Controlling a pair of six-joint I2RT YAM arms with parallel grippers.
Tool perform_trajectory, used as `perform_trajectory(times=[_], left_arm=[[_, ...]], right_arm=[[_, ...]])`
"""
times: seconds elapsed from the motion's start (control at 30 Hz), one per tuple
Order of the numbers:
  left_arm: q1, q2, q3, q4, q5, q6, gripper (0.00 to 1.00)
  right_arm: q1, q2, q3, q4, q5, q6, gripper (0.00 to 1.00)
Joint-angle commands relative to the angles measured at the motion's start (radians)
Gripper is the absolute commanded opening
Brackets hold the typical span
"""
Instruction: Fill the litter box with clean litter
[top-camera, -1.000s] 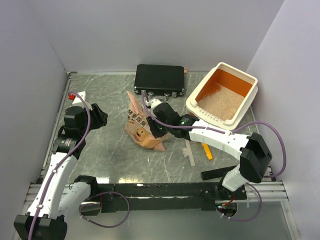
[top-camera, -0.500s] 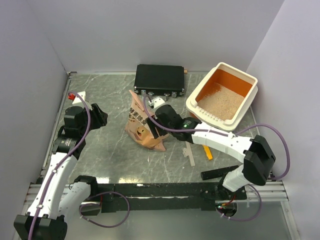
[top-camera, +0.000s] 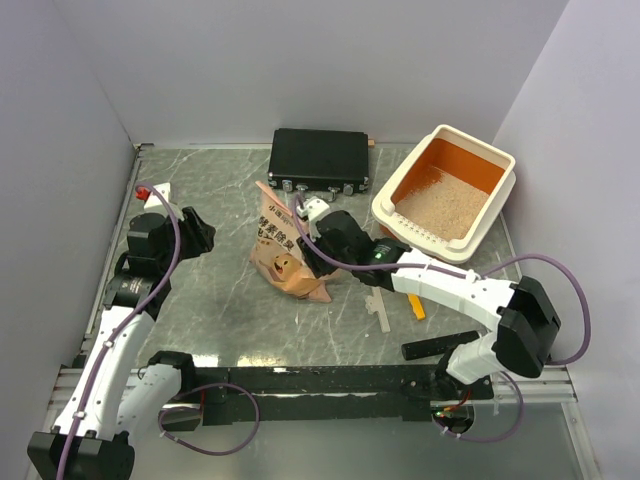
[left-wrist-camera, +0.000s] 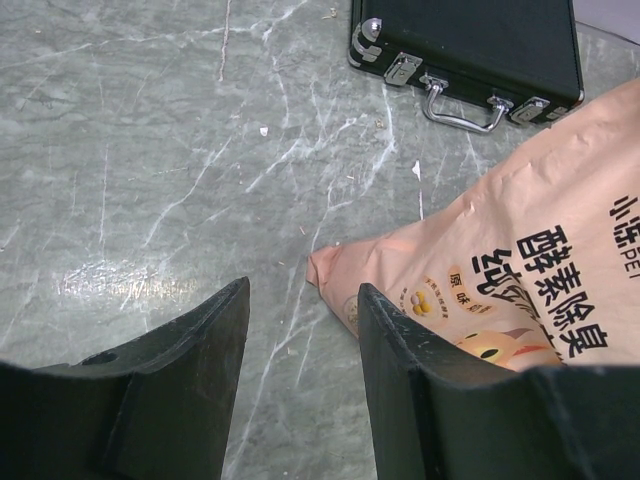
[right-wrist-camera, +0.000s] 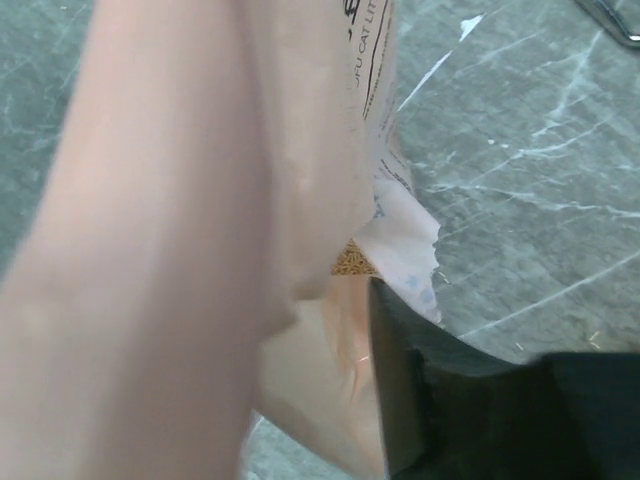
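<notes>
R gripper (top-camera: 312, 240) is at the paper bag (top-camera: 280, 255), w/ the bag's torn top against 1 visible finger (right-wrist-camera: 400, 390). The other finger is hidden behind the bag, so can't tell if it's clamped or loose. L gripper (left-wrist-camera: 302, 290) is spread apart w/ nothing btwn its fingers, over the marble table (top-camera: 215, 290) left of the bag, not touching it. Black case (top-camera: 320, 158) lies behind the bag. Litter box (top-camera: 420, 231) sits far right, apart from the bag. Clean litter (top-camera: 445, 205) covers the floor toward the grille end; orange shows at the far end.
</notes>
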Motion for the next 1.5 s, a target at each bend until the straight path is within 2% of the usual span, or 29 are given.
perform_trajectory(times=[0.0, 0.13, 0.17, 0.23, 0.27, 0.3, 0.33, 0.43, 0.5, 0.87, 1.2, 1.3, 1.47], left_arm=[[-0.003, -0.017, 0.004, 0.008, -0.002, -0.003, 0.53], [-0.005, -0.019, 0.004, 0.008, 0.001, -0.003, 0.53], [-0.005, -0.019, 0.004, 0.008, 0.001, -0.003, 0.53], [-0.003, -0.019, 0.004, 0.008, 0.001, -0.003, 0.53], [-0.003, -0.021, 0.004, 0.008, 0.001, -0.001, 0.53], [-0.003, -0.019, 0.006, 0.008, -0.001, -0.001, 0.53], [-0.003, -0.019, 0.004, 0.009, -0.001, -0.003, 0.53], [-0.003, -0.021, 0.004, 0.008, 0.001, -0.001, 0.53], [-0.005, -0.021, 0.004, 0.008, -0.001, -0.001, 0.53], [-0.005, -0.021, 0.006, 0.020, 0.021, 0.008, 0.53], [-0.008, 0.027, 0.104, 0.017, 0.088, -0.003, 0.53], [-0.008, 0.055, 0.183, 0.025, 0.175, 0.009, 0.56], [-0.009, 0.140, 0.271, 0.074, 0.382, 0.144, 0.61]], right_arm=[[-0.016, 0.033, 0.006, 0.066, -0.041, 0.015, 0.43], [-0.052, 0.034, -0.060, 0.161, -0.052, 0.034, 0.21], [-0.059, 0.033, -0.069, 0.190, -0.059, 0.037, 0.18], [-0.071, 0.031, -0.091, 0.212, -0.079, 0.043, 0.17], [-0.075, 0.033, -0.095, 0.227, -0.095, 0.046, 0.21], [-0.079, 0.034, -0.098, 0.229, -0.124, 0.048, 0.29], [-0.083, 0.042, -0.100, 0.226, -0.130, 0.054, 0.53], [-0.098, 0.066, -0.088, 0.197, -0.145, 0.064, 0.70], [-0.103, 0.066, -0.091, 0.203, -0.106, 0.075, 1.00], [-0.103, -0.030, -0.115, 0.204, -0.165, 0.017, 1.00], [-0.095, -0.329, -0.020, -0.128, -0.126, -0.035, 1.00], [-0.097, -0.412, -0.020, -0.211, -0.093, -0.046, 1.00], [-0.095, -0.526, -0.054, -0.276, -0.057, -0.043, 1.00]])
